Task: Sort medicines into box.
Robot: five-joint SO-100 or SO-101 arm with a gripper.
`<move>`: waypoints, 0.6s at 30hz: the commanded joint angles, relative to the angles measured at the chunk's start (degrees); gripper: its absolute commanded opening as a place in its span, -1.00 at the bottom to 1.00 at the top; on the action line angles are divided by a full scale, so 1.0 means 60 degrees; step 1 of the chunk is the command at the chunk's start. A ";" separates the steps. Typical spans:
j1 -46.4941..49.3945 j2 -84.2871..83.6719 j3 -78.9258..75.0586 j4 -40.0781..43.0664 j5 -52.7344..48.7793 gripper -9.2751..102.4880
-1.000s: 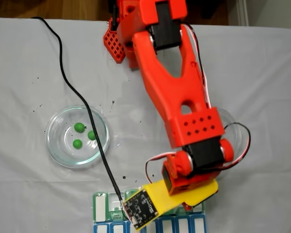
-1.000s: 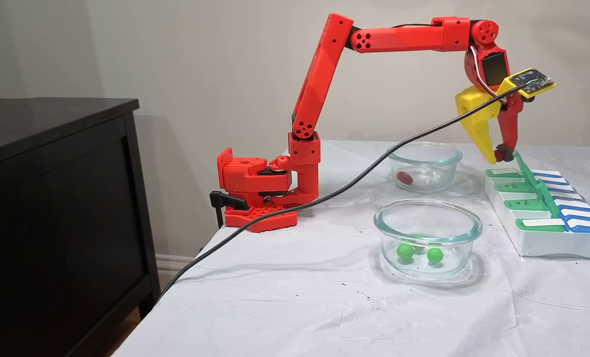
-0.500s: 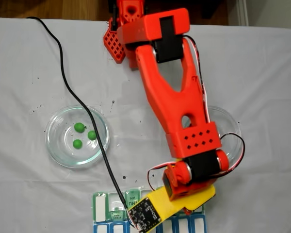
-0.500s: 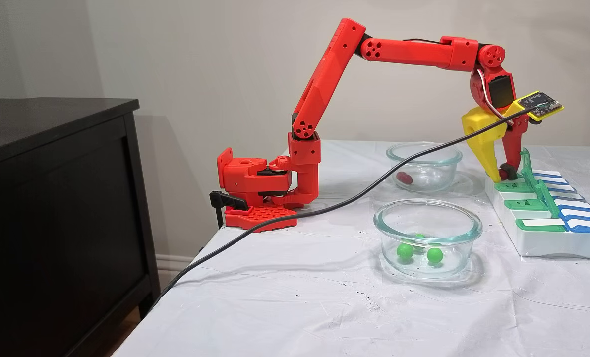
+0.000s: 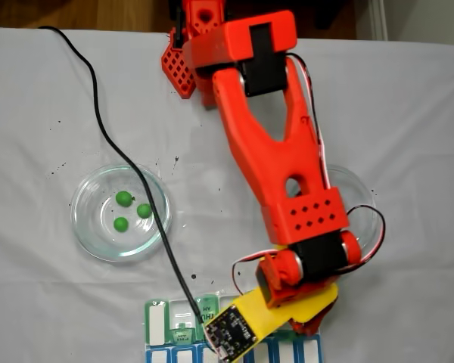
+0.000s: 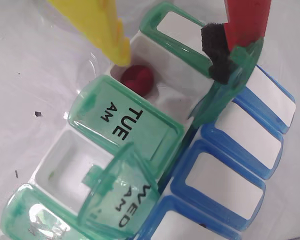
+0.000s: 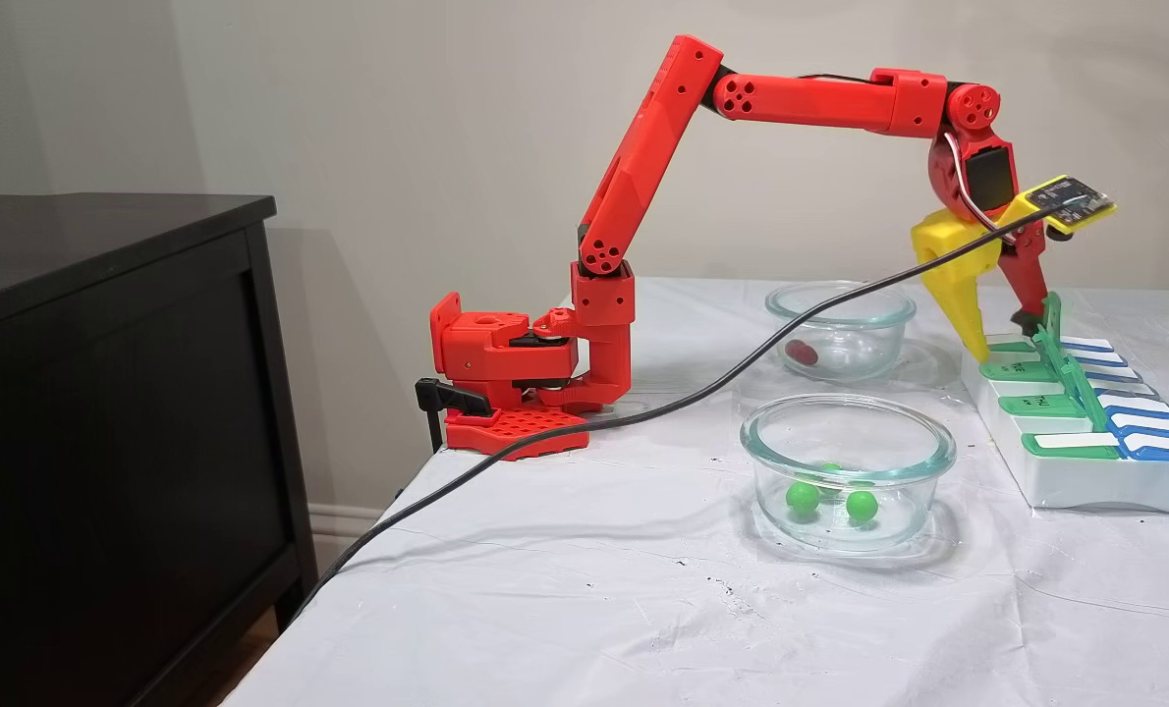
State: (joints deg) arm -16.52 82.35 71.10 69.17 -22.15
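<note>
Gripper [image 6: 167, 47] spread over the pill organizer [image 6: 225, 165], one dark red ball [image 6: 138, 79] lying free in an open compartment.

Jaws stand apart, yellow finger [image 6: 107, 35] at the compartment's edge, red finger with its black foam pad [image 6: 217, 47] against a raised green lid. Three glossy green balls [image 5: 128, 209] sit in the near round clear glass dish [image 7: 846, 469]; one red ball [image 7: 799, 351] shows in the far dish [image 7: 840, 324]. The organizer is white plastic with translucent green lids, TUE shut, WED propped up, beside a blue-lidded row. A black cable [image 7: 643, 412] crosses the wrinkled white cloth [image 7: 594, 589], passing over the near dish in a fixed view.
</note>
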 commanded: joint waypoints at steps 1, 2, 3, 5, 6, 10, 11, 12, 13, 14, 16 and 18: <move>-0.0571 0.0996 -0.1655 0.1450 0.0059 -0.50; -0.0703 0.0703 -0.2285 0.2080 0.0190 -0.63; -0.0850 0.0264 -0.3135 0.2944 0.0220 -0.84; -0.1157 -0.0586 -0.4673 0.4395 0.0146 -0.84; -0.1304 -0.0483 -0.4570 0.4380 0.0161 -0.84; -0.1714 0.0000 -0.4175 0.4395 0.0396 -0.84; -0.1758 0.0176 -0.4072 0.4395 0.0527 -0.84; -0.1846 0.0410 -0.3882 0.4395 0.0659 -0.84; -0.1934 0.0674 -0.3618 0.4395 0.0835 -0.84; -0.2065 0.0937 -0.3267 0.4395 0.1011 -0.84; -0.2358 0.1611 -0.2241 0.4395 0.1553 -0.84; -0.2622 0.2197 -0.1245 0.4395 0.1963 -0.84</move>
State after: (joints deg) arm -29.09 83.23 58.27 95.36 -13.62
